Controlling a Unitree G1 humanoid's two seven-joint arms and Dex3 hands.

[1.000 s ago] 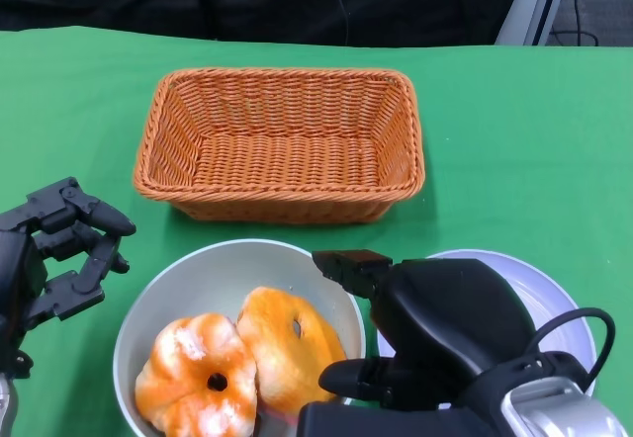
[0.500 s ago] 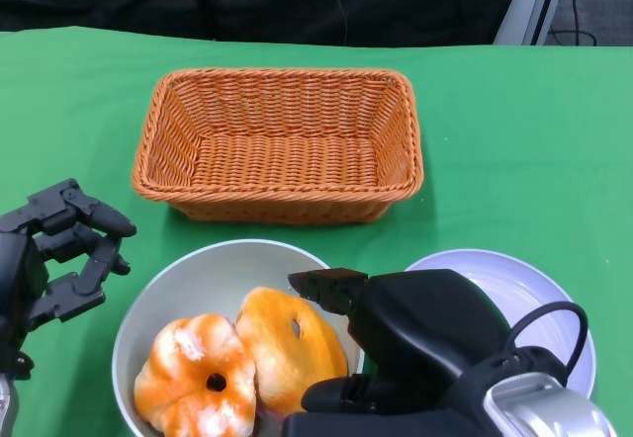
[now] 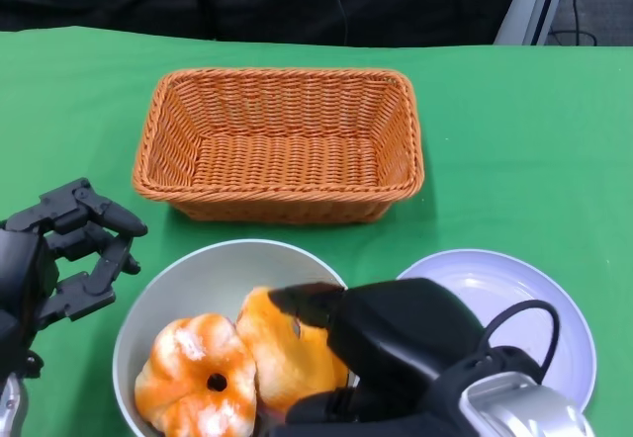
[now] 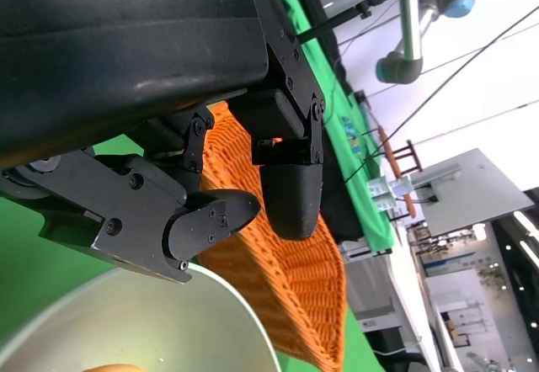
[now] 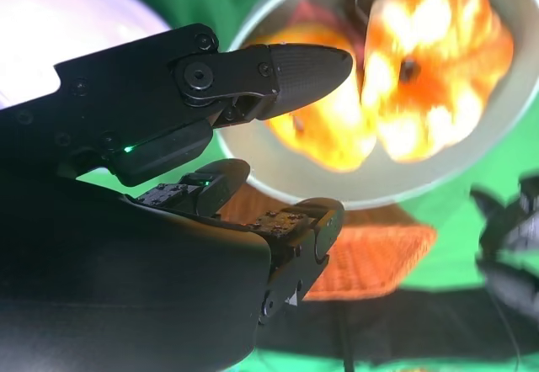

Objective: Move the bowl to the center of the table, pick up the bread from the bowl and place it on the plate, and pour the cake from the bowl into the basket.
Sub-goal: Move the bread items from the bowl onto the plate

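A grey bowl (image 3: 188, 284) sits at the near edge and holds two orange glazed pastries: a ring-shaped one (image 3: 196, 378) on the left and a longer one (image 3: 282, 343) on the right. I cannot tell which is the bread and which the cake. My right hand (image 3: 381, 343) hangs over the bowl's right side, its fingertips above the longer pastry. In the right wrist view its fingers (image 5: 286, 69) stay spread, holding nothing, with the pastry (image 5: 328, 128) beyond them. My left hand (image 3: 69, 254) is shut just left of the bowl, apart from it.
The woven orange basket (image 3: 280, 145) stands behind the bowl. A white plate (image 3: 519, 294) lies to the bowl's right, partly hidden by my right arm. Green cloth covers the table (image 3: 514, 140). The left wrist view shows the basket (image 4: 278, 263) and bowl rim (image 4: 126, 305).
My right hand has moved left from the plate's edge to over the bowl and the longer pastry. The left hand has shifted slightly toward the bowl.
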